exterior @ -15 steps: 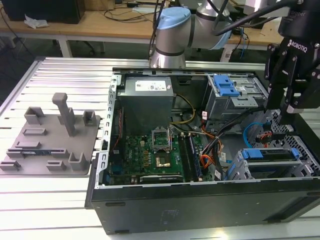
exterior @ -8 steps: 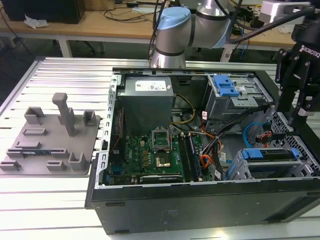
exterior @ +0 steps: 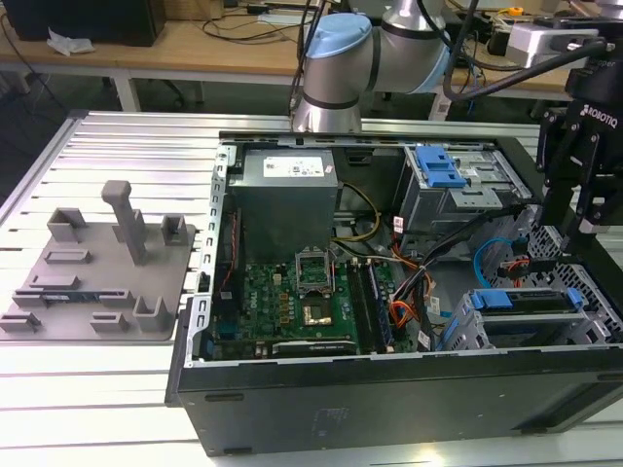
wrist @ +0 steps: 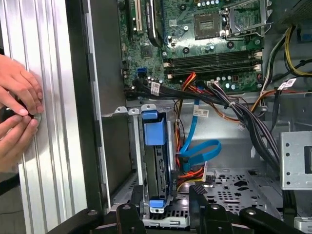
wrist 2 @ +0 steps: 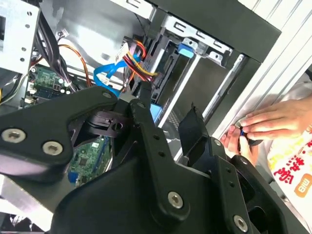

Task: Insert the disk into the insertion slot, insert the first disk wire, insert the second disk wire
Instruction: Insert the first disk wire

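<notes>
Disk (exterior: pixel 540 304) in insertion slot (exterior: pixel 465 329), pincer (exterior: pixel 576 229) above

- I see a maker's name in white letters on the end effector (exterior: pixel 577 209).
- White printed label (exterior: pixel 287 167) on the power supply (exterior: pixel 282 209): I can't read it.
- Red characters on a white item (wrist 2: pixel 292 170).

The disk (exterior: pixel 508 300), edged by its bright blue carrier, sits seated in the insertion slot (exterior: pixel 467 327) at the lower right of the exterior view. The slot is a grey sheet-metal cage with perforated walls.
</notes>
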Robot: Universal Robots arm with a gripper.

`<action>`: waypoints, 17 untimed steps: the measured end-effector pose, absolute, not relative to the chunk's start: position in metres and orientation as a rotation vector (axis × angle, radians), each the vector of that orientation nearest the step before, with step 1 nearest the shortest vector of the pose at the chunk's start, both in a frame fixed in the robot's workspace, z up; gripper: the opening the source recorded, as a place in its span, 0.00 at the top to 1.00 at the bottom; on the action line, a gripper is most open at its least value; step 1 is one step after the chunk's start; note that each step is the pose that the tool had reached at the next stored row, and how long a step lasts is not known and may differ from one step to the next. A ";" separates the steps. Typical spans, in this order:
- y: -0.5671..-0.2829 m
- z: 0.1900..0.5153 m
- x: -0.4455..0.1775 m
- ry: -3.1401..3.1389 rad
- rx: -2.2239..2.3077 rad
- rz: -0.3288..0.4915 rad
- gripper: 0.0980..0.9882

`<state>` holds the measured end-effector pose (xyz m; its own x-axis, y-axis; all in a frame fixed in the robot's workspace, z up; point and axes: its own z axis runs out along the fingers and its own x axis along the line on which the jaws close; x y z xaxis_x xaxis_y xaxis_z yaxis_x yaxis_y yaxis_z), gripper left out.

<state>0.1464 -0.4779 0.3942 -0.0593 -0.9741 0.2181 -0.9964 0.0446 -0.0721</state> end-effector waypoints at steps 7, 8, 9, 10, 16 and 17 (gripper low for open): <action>-0.473 0.381 0.148 -2.178 2.068 0.326 0.55; -0.473 0.379 0.148 -2.177 2.067 0.328 0.55; -0.473 0.378 0.148 -2.176 2.066 0.330 0.55; -0.473 0.375 0.148 -2.172 2.062 0.337 0.55; -0.473 0.366 0.148 -2.159 2.051 0.362 0.78; -0.473 0.365 0.147 -2.162 2.052 0.370 0.78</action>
<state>0.1473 -0.4728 0.3651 -0.0614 -0.9617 0.2670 -0.9958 0.0407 -0.0824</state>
